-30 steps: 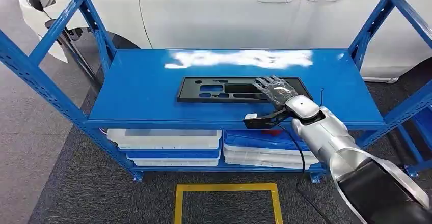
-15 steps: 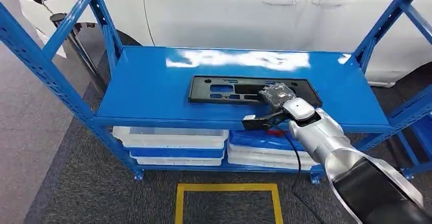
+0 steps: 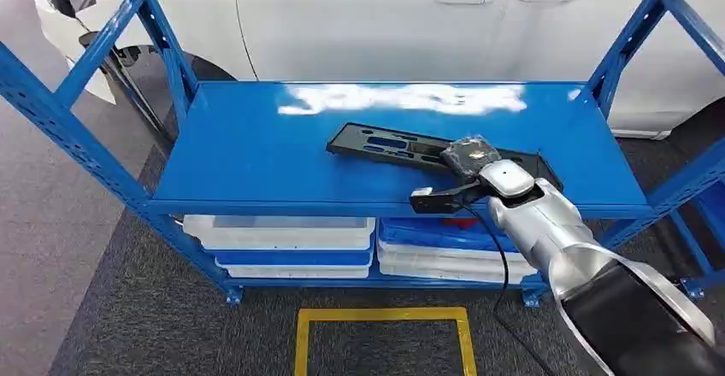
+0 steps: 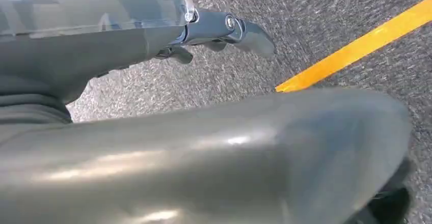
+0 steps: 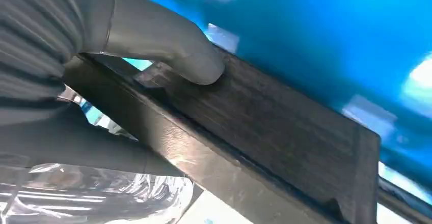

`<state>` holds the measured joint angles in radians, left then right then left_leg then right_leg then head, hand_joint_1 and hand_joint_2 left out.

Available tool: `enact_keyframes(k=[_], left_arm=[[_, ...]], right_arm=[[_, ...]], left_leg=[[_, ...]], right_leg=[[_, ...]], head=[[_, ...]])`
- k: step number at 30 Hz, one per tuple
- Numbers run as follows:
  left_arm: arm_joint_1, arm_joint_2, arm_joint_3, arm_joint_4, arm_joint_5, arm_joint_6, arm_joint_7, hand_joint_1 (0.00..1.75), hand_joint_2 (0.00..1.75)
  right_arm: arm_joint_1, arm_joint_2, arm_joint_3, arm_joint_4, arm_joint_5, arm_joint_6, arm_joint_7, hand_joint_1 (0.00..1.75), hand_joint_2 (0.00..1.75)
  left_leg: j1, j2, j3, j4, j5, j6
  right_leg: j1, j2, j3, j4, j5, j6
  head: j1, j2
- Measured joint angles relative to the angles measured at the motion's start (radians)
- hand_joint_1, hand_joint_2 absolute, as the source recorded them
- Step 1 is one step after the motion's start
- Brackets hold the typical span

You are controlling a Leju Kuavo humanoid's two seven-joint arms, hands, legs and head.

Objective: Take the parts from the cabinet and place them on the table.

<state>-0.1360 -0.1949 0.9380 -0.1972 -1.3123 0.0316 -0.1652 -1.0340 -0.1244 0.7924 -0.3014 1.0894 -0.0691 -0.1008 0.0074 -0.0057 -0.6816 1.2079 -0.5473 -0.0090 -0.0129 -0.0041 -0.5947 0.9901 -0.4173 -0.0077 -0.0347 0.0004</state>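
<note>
A: Where's the part? Which robot hand?

B: Black panel (image 3: 402, 149) on the blue shelf (image 3: 256, 162), long axis running across the shelf, near end raised. Right robot hand (image 3: 470, 155) grips the panel near its middle, thumb (image 5: 173, 51) pressed on its face.

A: And the left robot hand (image 4: 224, 30)?

B: Hanging low over the floor, holding nothing, fingers loosely apart. Right is nearer; panel extends both ways from it.

— The shelf (image 3: 256, 154)? 
— Glossy blue painted metal, throwing glare. 
— The panel (image 3: 385, 147)? 
— Matt black plastic, finely grained. 
— And the floor (image 3: 128, 325)? 
— Rough grey carpet with smooth yellow tape (image 3: 380, 314).
</note>
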Motion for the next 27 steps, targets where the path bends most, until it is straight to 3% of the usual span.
enact_keyframes(k=[1, 2, 3, 4, 6, 8, 10, 12, 13, 16, 17, 18, 19, 21, 22, 23, 25, 26, 27], left_arm=[[0.003, 0.000, 0.000, 0.000, 0.002, 0.002, -0.001, 0.00, 0.00], [0.006, 0.000, 0.000, 0.000, 0.004, 0.002, -0.002, 0.00, 0.00], [0.008, 0.000, 0.000, 0.000, 0.005, 0.003, -0.002, 0.00, 0.00], [0.008, 0.001, 0.000, 0.000, 0.006, 0.007, -0.003, 0.00, 0.00], [0.008, 0.003, 0.000, 0.000, 0.007, 0.012, -0.003, 0.00, 0.00], [0.007, 0.003, 0.000, 0.000, 0.008, 0.015, -0.003, 0.00, 0.00], [0.008, 0.003, 0.000, 0.000, 0.008, 0.015, 0.000, 0.00, 0.00], [0.009, 0.003, 0.000, 0.000, 0.007, 0.016, 0.004, 0.00, 0.00], [0.008, 0.003, -0.002, 0.000, 0.005, 0.017, 0.007, 0.00, 0.00], [0.005, 0.003, -0.007, 0.000, 0.007, 0.021, 0.011, 0.00, 0.00], [0.005, 0.003, -0.007, 0.000, 0.007, 0.023, 0.013, 0.00, 0.00], [0.005, 0.003, -0.007, 0.000, 0.008, 0.026, 0.014, 0.00, 0.00], [0.003, 0.003, -0.008, 0.000, 0.009, 0.026, 0.016, 0.00, 0.00], [-0.004, 0.003, -0.008, 0.000, 0.014, 0.032, 0.019, 0.00, 0.00], [-0.006, 0.003, -0.008, 0.000, 0.016, 0.034, 0.019, 0.00, 0.00], [-0.008, 0.000, -0.007, 0.000, 0.019, 0.039, 0.021, 0.00, 0.00], [-0.014, 0.001, -0.007, 0.000, 0.026, 0.047, 0.021, 0.00, 0.00], [-0.015, 0.000, -0.007, 0.000, 0.031, 0.054, 0.019, 0.00, 1.75], [-0.015, 0.001, -0.007, 0.000, 0.035, 0.059, 0.015, 0.00, 1.75]], right_arm=[[0.000, -0.001, -0.010, 0.000, -0.028, -0.011, -0.024, 1.75, 1.75], [0.000, -0.002, -0.027, 0.000, -0.055, -0.022, -0.047, 1.75, 1.75], [0.000, -0.002, -0.041, -0.001, -0.080, -0.033, -0.068, 1.75, 1.75], [0.000, -0.002, -0.063, -0.008, -0.124, -0.043, -0.114, 1.75, 1.75], [-0.002, -0.003, -0.112, -0.036, -0.215, -0.045, -0.223, 1.75, 1.75], [-0.007, -0.003, -0.173, -0.083, -0.305, -0.024, -0.314, 1.75, 1.75], [0.001, -0.006, -0.210, -0.164, -0.387, 0.035, -0.346, 1.75, 1.75], [0.018, -0.026, -0.239, -0.270, -0.474, 0.091, -0.368, 1.75, 1.75], [0.029, -0.033, -0.253, -0.346, -0.544, 0.133, -0.370, 1.75, 1.75], [0.076, -0.066, -0.280, -0.565, -0.712, 0.198, -0.380, 1.75, 1.75], [0.089, -0.073, -0.287, -0.620, -0.764, 0.214, -0.384, 1.75, 1.75], [0.103, -0.074, -0.289, -0.680, -0.821, 0.230, -0.384, 1.75, 1.75], [0.121, -0.078, -0.292, -0.712, -0.849, 0.238, -0.384, 1.75, 1.75], [0.166, -0.082, -0.301, -0.856, -0.951, 0.261, -0.384, 1.75, 1.75], [0.176, -0.086, -0.304, -0.910, -0.994, 0.263, -0.386, 1.75, 1.75], [0.190, -0.082, -0.302, -0.958, -1.039, 0.271, -0.391, 1.75, 1.75], [0.259, -0.078, -0.300, -1.031, -1.110, 0.285, -0.419, 1.75, 1.75], [0.311, -0.074, -0.298, -1.087, -1.151, 0.299, -0.443, 1.75, 1.75], [0.364, -0.069, -0.297, -1.131, -1.180, 0.315, -0.466, 1.75, 1.75]], left_leg=[[0.002, 0.000, -0.034, 0.070, -0.025, -0.003], [0.003, 0.000, -0.054, 0.112, -0.029, -0.007], [0.004, 0.000, -0.051, 0.103, -0.011, -0.007], [0.005, 0.000, -0.023, 0.045, 0.030, -0.006], [0.006, 0.001, 0.059, -0.127, 0.117, 0.000], [0.002, -0.001, 0.085, -0.190, 0.110, 0.012], [0.000, -0.003, 0.079, -0.184, 0.111, 0.020], [0.006, -0.003, 0.082, -0.197, 0.120, 0.037], [0.005, -0.002, 0.082, -0.199, 0.122, 0.041], [0.003, -0.003, 0.081, -0.198, 0.122, 0.048], [0.003, -0.003, 0.081, -0.198, 0.121, 0.050], [0.003, -0.003, 0.081, -0.197, 0.120, 0.050], [0.003, -0.003, 0.083, -0.196, 0.118, 0.049], [0.002, -0.006, 0.084, -0.192, 0.115, 0.045], [0.002, -0.007, 0.083, -0.192, 0.112, 0.041], [-0.005, -0.006, 0.079, -0.187, 0.109, 0.035], [0.001, -0.006, 0.082, -0.191, 0.109, 0.026], [0.003, -0.007, 0.086, -0.196, 0.110, 0.021], [0.001, -0.009, 0.091, -0.196, 0.107, 0.015]], right_leg=[[0.001, 0.000, -0.001, 0.001, 0.000, 0.000], [0.001, 0.000, -0.002, 0.003, 0.000, -0.001], [0.001, 0.001, -0.002, 0.004, -0.001, -0.001], [0.001, 0.003, -0.002, 0.007, -0.003, 0.001], [0.001, 0.007, 0.001, 0.012, -0.008, 0.006], [0.008, 0.014, -0.011, 0.023, -0.010, 0.017], [0.007, 0.013, -0.014, 0.018, -0.005, 0.028], [0.002, 0.012, -0.018, 0.023, -0.014, 0.041], [0.001, 0.010, -0.027, 0.049, -0.035, 0.045], [-0.001, 0.010, -0.126, 0.269, -0.145, 0.053], [-0.001, 0.009, -0.158, 0.332, -0.162, 0.054], [-0.001, 0.010, -0.169, 0.349, -0.155, 0.054], [-0.001, 0.009, -0.154, 0.311, -0.120, 0.052], [0.000, 0.009, -0.074, 0.141, -0.029, 0.042], [0.003, 0.009, -0.036, 0.057, 0.005, 0.031], [0.010, 0.007, -0.021, 0.030, -0.010, 0.026], [0.016, 0.006, -0.021, 0.022, -0.010, 0.022], [0.018, 0.005, -0.017, 0.021, -0.012, 0.017], [0.013, 0.004, -0.011, 0.012, -0.009, 0.012]], head=[[0.000, 0.000], [0.000, 0.000], [0.000, 0.000], [0.000, 0.000], [0.000, 0.000], [0.000, 0.000], [0.000, 0.000], [0.000, 0.000], [0.000, 0.000], [0.000, 0.000], [0.000, 0.000], [0.000, 0.000], [0.000, 0.000], [0.000, 0.000], [0.000, 0.000], [0.000, 0.000], [0.000, 0.000], [0.000, 0.000], [0.000, 0.000]])
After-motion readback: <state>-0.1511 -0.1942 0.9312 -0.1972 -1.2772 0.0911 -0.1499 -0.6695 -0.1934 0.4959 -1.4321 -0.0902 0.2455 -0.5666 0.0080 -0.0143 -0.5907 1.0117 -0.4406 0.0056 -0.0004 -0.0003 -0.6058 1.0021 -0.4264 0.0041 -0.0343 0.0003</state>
